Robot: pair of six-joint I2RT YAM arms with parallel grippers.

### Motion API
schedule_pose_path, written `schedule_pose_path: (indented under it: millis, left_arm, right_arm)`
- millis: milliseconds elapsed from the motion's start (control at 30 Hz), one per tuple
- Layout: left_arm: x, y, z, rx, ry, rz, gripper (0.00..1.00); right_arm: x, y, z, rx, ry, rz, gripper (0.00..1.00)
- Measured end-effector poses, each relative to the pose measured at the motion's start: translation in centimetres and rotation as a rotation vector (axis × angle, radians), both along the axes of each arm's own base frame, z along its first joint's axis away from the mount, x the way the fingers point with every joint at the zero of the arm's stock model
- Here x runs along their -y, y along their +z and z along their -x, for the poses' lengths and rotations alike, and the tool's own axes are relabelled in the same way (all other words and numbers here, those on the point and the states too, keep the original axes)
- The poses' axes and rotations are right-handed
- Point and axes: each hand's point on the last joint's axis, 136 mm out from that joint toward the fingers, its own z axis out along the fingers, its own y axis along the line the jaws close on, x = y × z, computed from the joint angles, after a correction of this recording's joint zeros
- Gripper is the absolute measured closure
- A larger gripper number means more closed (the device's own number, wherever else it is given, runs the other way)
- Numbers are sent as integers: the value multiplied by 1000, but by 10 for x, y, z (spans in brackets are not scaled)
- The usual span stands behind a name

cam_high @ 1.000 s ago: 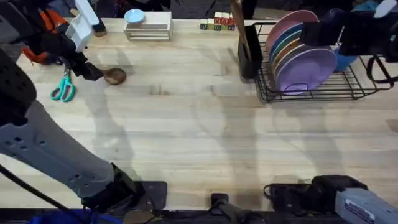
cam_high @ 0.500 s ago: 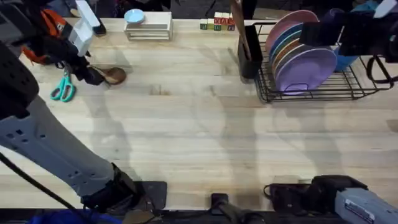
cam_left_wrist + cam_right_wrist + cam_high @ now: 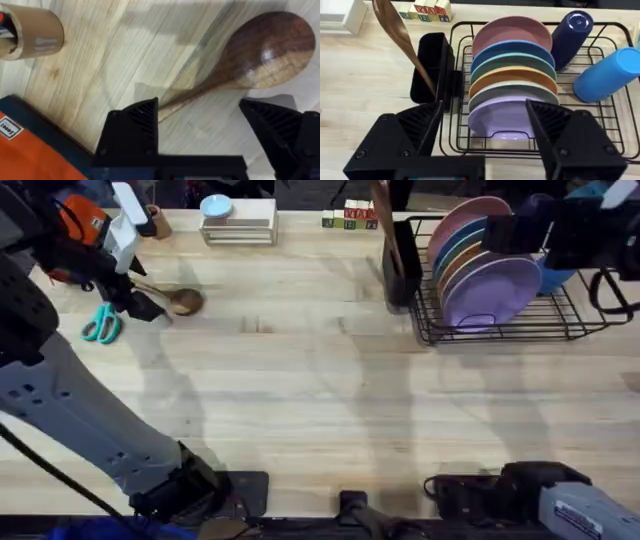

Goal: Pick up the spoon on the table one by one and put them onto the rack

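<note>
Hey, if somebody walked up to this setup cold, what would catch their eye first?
Probably the row of colourful plates standing on edge in the black wire rack at the table's far right, with a blue cup lying beside them. Next, the left gripper, open around the handle of a dark wooden spoon lying on the table at the far left, near teal-handled scissors.

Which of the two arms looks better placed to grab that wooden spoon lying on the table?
The left. Its gripper hangs open right over the spoon, fingers either side of the handle. The right gripper is far across the table, above the rack.
</note>
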Motion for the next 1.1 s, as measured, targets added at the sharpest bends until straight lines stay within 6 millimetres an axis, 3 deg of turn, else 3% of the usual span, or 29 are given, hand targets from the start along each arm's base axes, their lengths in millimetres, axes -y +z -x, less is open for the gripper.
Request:
schedule_pose_path:
  millis: [1100]
  left_arm:
    - [-2, -15, 0, -16, 47, 170, 8]
  right_arm:
    - [-10, 0, 0, 1, 29, 0, 8]
